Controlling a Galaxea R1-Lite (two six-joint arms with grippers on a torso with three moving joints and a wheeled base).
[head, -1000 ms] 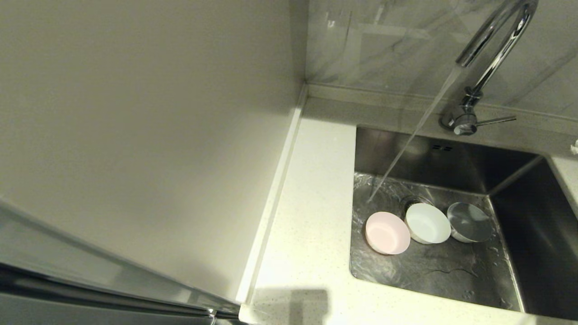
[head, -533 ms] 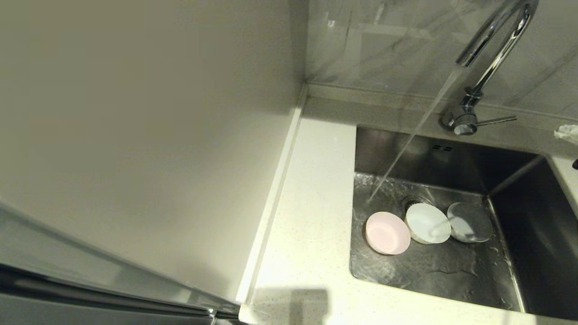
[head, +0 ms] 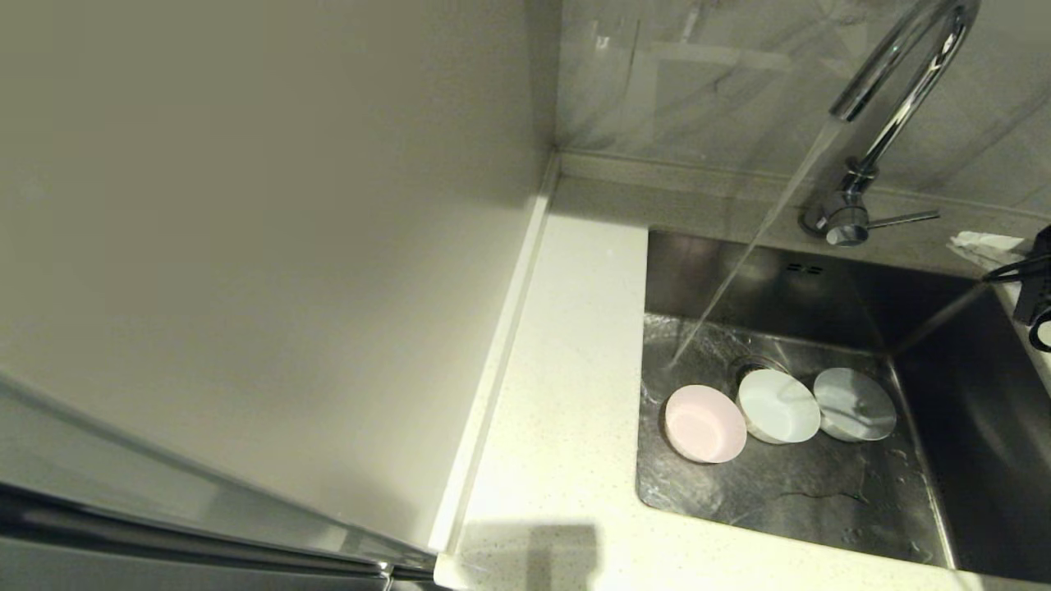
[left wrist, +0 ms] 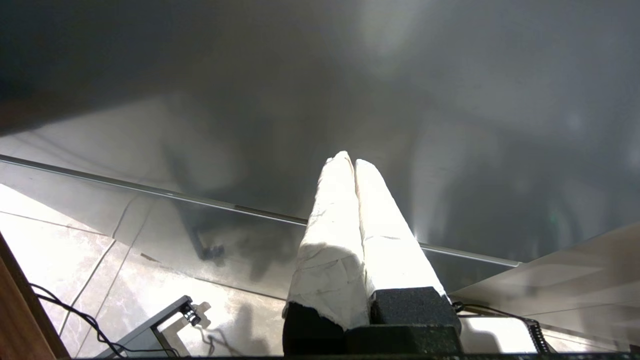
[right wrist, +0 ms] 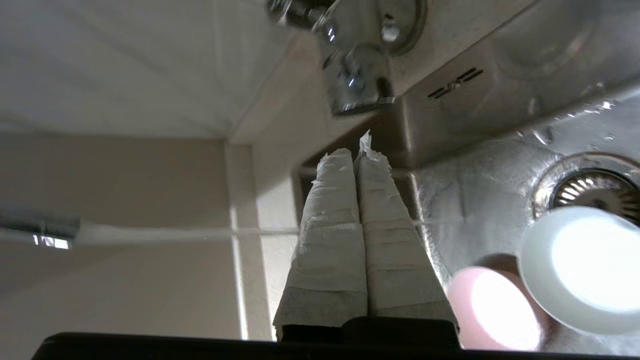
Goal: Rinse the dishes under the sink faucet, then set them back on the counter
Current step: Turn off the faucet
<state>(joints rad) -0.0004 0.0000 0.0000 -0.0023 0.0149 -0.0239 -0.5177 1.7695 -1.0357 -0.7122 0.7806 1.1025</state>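
Tabletop [head: 566, 410] strip lying bare between wall panel [head: 246, 246] and sink [head: 944, 492] left rim. Three bowls sitting in row on sink floor: pink bowl [head: 704, 423] touching mint-white bowl [head: 778, 405], pale blue-grey bowl [head: 855, 404] just beside. Faucet [head: 891, 90] running; water stream [head: 739, 263] landing behind pink bowl.

Right end effector [right wrist: 356, 160] clenched, holding nothing, hovering at sink's right edge. Left end effector [left wrist: 348, 159] clenched, empty, parked away from sink.

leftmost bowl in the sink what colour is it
Pale pink bowl, clearest in the head view, lying in the sink.
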